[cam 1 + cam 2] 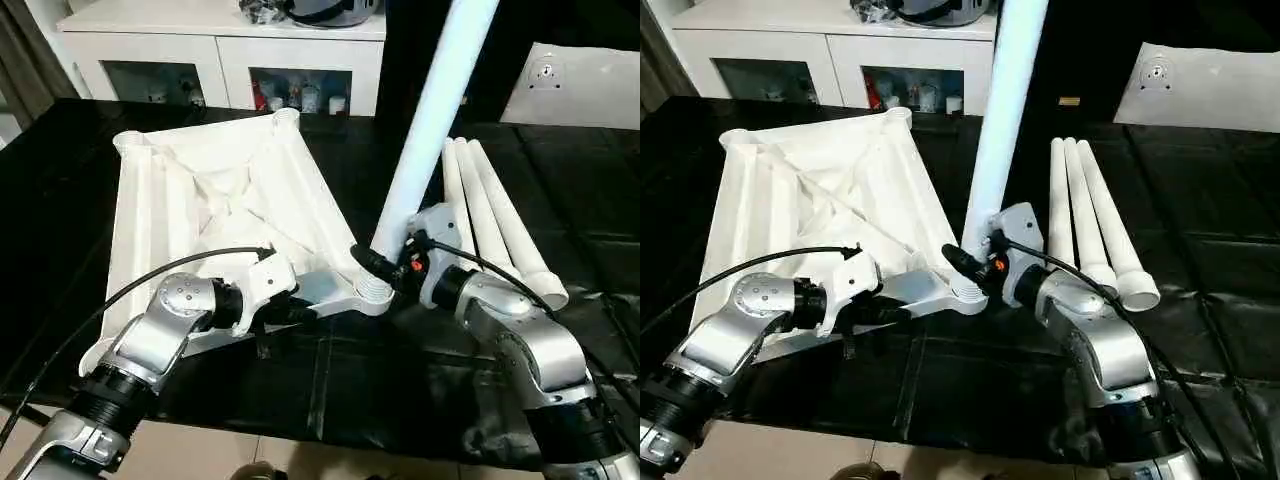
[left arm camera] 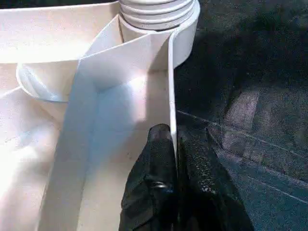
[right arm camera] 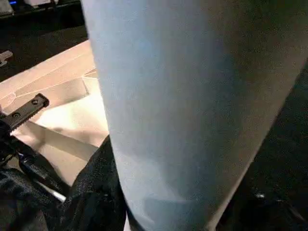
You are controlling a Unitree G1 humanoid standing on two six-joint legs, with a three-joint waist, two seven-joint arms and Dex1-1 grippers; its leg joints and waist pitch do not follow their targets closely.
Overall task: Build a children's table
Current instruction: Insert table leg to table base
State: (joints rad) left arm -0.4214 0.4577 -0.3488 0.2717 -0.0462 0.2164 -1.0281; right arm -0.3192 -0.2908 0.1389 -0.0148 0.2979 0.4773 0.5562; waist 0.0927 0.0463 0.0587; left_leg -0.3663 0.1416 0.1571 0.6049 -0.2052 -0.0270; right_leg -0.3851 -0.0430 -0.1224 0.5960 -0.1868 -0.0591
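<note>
From your head cameras: tabletop (image 1: 215, 195) lies underside up on the black worktop (image 1: 560, 170), ribs showing, round sockets at the corners. One leg (image 1: 425, 130) stands tilted, its ribbed lower end sitting in the near corner socket (image 1: 372, 293). Your right gripper (image 1: 395, 262) has its jaws clamped on that leg just above the socket. Your left gripper (image 1: 300, 312) is at the tabletop's near edge, just beside the same socket. Three more legs (image 1: 490, 215) lie side by side on the worktop, to the right of the standing leg and apart from the tabletop. White cabinet (image 1: 230, 50) with glass doors behind the worktop.

Left wrist view: your left gripper (image 2: 177, 144) has its jaws together, pinched on the thin upright wall of the tabletop (image 2: 57, 159). Ahead of the fingertips you see the threaded end of the leg (image 2: 156, 9) seated in the socket.

Right wrist view: the leg (image 3: 192, 106) runs right across the lens, close up. One black finger (image 3: 96, 187) presses against its side. Tabletop (image 3: 67, 101) shows behind it, with part of your left gripper (image 3: 24, 113) at its edge.
</note>
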